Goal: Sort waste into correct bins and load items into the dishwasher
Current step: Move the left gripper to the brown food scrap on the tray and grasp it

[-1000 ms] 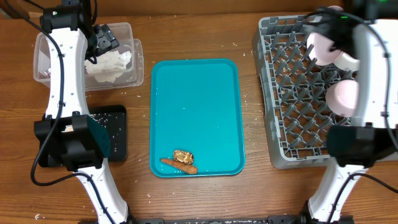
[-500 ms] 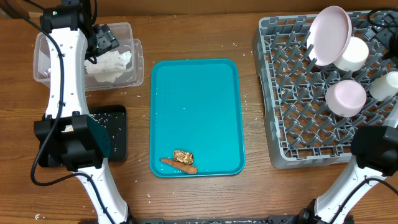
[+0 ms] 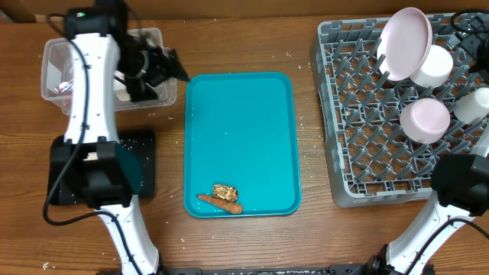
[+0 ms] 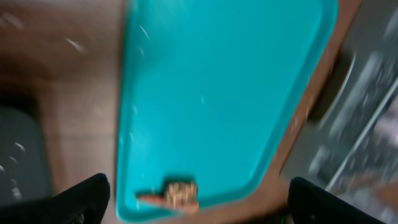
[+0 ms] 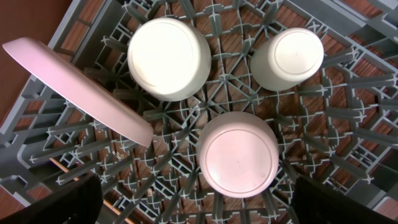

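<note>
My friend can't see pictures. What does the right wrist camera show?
A grey dish rack, seen from above, holds a leaning plate on the left, a white bowl, a pinkish bowl and a small cup.

A brown wooden surface (image 3: pixel 244 46) lay beneath the tray, rack and box in the overhead view, its grain running left to right in darker and lighter streaks. The light was even and soft, and shadows on the wood were faint. At the far left corner a paler tan patch (image 3: pixel 14 9) showed, too little of it to identify. In the left wrist view the same wood appeared blurred.
</note>
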Robot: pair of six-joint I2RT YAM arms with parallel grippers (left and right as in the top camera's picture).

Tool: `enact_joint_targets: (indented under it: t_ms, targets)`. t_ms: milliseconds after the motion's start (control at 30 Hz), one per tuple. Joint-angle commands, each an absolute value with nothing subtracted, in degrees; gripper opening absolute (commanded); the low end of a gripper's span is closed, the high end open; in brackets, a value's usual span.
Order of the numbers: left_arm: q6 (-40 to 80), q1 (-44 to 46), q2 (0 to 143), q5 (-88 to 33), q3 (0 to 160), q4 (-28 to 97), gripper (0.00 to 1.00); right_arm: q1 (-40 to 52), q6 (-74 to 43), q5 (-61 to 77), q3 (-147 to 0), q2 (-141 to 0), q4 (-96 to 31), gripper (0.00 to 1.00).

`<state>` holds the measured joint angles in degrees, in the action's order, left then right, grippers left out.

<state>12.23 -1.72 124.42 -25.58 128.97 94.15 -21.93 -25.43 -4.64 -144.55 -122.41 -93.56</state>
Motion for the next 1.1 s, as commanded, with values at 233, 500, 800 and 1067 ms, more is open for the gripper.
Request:
enact_joint_targets:
  t_ms: [233, 500, 800, 1067]
  targets:
    - [7.49, 15.05, 124.97, -15.99, 120.03, 96.84, 0.90, -22.04, -25.34, -4.40, -145.88, -120.64, -93.36, 1.00]
    - [13.13, 17.41, 120.03, -11.94, 108.99, 96.86, 0.95, -22.04, -25.34, -4.38, -145.88, -120.64, -93.36, 1.00]
    - [13.41, 19.46, 99.88, -10.52, 88.20, 84.75, 0.97, -22.04, -25.34, -4.38, -145.88, -120.64, -93.36, 1.00]
    - [14.87, 21.91, 96.31, -8.62, 72.86, 68.73, 1.00, -22.04, -25.34, -4.38, -145.88, -120.64, -93.36, 1.00]
